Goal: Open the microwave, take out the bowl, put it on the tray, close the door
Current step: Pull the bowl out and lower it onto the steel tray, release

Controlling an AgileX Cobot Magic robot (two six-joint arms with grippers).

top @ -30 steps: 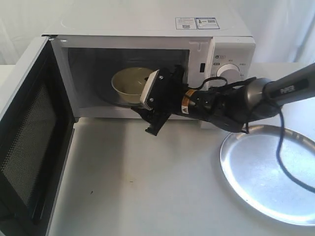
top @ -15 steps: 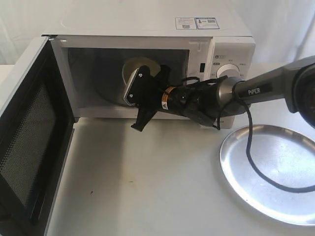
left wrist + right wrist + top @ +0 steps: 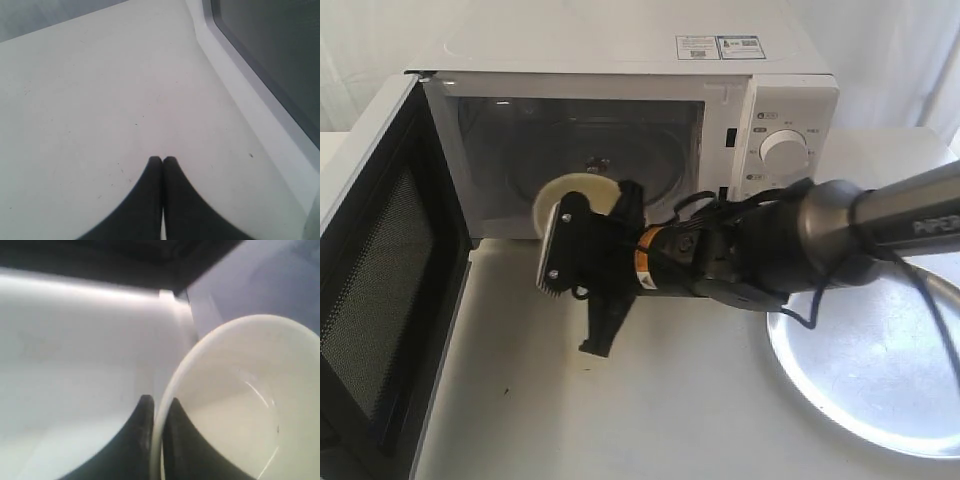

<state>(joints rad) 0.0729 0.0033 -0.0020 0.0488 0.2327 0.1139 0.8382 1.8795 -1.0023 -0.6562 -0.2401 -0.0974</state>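
The white microwave (image 3: 620, 60) stands at the back with its door (image 3: 380, 290) swung wide open on the left, mesh inner face showing. My right gripper (image 3: 588, 208) is shut on the rim of the cream-white bowl (image 3: 570, 193) and holds it tilted in the air, just outside the cavity's lower left. The right wrist view shows the rim pinched between the gripper (image 3: 159, 402), with the bowl (image 3: 240, 405) empty inside. The silver tray (image 3: 865, 370) lies on the table at the right. My left gripper (image 3: 162, 160) is shut on nothing above the white table, beside the door's outer face (image 3: 270, 60).
The clear glass turntable plate (image 3: 620, 165) sits bare inside the cavity. A black cable (image 3: 930, 320) from the right arm droops over the tray. The open door blocks the left side of the table (image 3: 670, 420).
My right gripper closed on the bowl's rim, lifted it off the turntable and drew it out of the cavity, down and to the left. The bowl now hangs tilted.
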